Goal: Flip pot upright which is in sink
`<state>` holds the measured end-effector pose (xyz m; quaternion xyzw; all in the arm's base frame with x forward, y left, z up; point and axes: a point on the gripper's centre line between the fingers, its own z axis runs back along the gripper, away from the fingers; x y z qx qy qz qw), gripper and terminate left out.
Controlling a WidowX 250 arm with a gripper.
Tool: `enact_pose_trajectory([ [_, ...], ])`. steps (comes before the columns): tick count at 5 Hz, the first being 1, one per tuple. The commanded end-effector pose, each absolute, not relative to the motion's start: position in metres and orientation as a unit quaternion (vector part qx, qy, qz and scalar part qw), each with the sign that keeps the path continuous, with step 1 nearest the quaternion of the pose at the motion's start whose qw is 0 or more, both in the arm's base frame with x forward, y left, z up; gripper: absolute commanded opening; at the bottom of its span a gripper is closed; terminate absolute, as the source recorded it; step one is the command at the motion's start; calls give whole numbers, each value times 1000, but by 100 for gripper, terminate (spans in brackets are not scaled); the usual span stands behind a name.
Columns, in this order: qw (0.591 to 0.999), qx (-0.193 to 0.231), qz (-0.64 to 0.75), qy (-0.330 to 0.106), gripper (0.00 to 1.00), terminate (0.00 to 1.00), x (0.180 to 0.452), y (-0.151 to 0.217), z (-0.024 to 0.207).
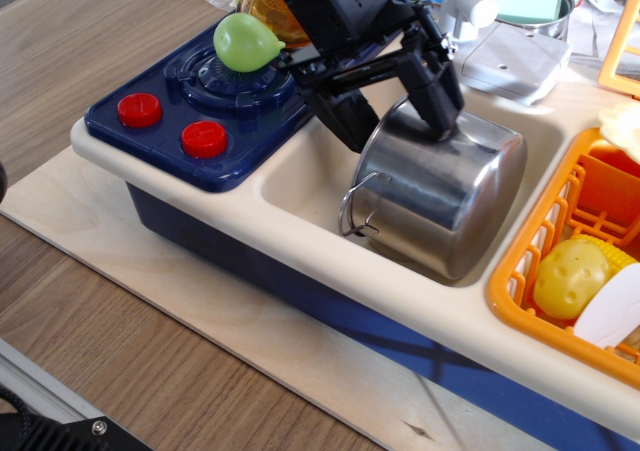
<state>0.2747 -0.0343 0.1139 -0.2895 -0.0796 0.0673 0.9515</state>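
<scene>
The shiny steel pot [440, 206] lies on its side in the cream sink [300, 166], its base facing right and its wire loop handle at the left. My black gripper [395, 119] is open and straddles the pot's upper left rim. One finger [345, 121] is outside on the left, the other finger [437, 101] rests on top of the pot wall. It does not grip the pot.
A blue stove [215, 96] with red knobs and a green pear-shaped toy [246, 41] sits left of the sink. An orange basket [575, 251] with a yellow toy stands at the right. A grey faucet block [510, 61] is behind the sink.
</scene>
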Motion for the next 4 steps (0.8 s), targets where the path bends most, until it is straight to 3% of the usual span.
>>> enact_pose_trajectory([
  [1,960,-257,67,-92,0,0,280,-51,114],
  [3,992,-26,-32,-118,0,0,287,-68,127],
  [4,990,43,-80,-109,0,0,291,-62,131],
])
